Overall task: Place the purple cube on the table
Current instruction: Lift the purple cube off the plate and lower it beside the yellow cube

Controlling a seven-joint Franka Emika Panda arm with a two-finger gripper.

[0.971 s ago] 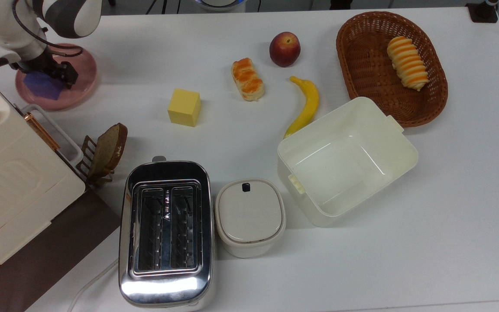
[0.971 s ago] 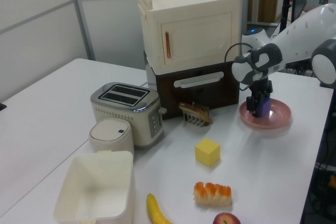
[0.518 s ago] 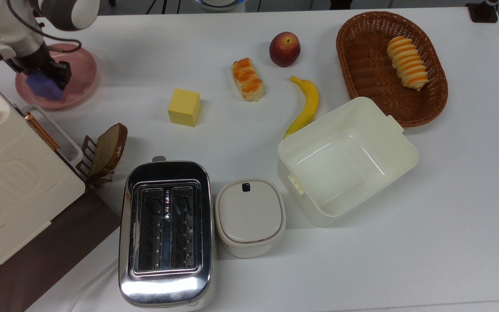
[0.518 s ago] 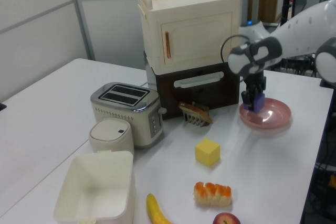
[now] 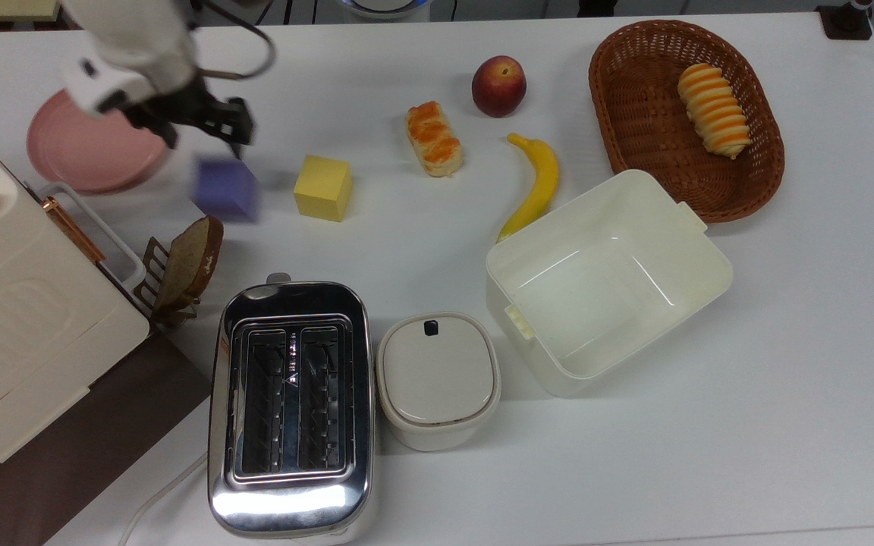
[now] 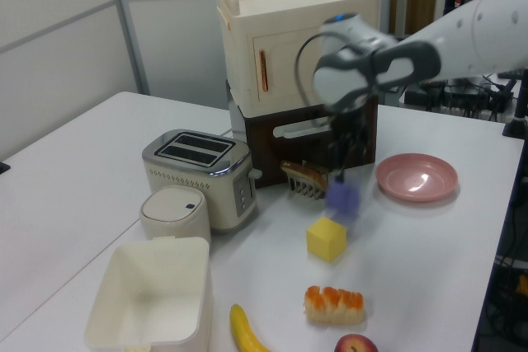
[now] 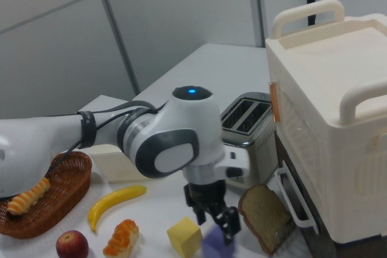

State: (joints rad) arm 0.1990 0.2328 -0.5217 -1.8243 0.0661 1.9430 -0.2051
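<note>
The glossy white, rounded robot arm carried grey joint bands, a looping black cable, a small blue light, and a black two-finger gripper.

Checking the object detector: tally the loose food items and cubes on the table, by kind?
Cubes: 2, purple cube, yellow cube
Fruit: 2, peach, banana
Bread: 3, glazed roll, striped roll, toast slice
Total: 7

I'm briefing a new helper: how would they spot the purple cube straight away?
In the top view, find the pink plate at the table's far left. Just right of it, under the gripper, is the purple cube, beside a same-sized yellow cube.
</note>
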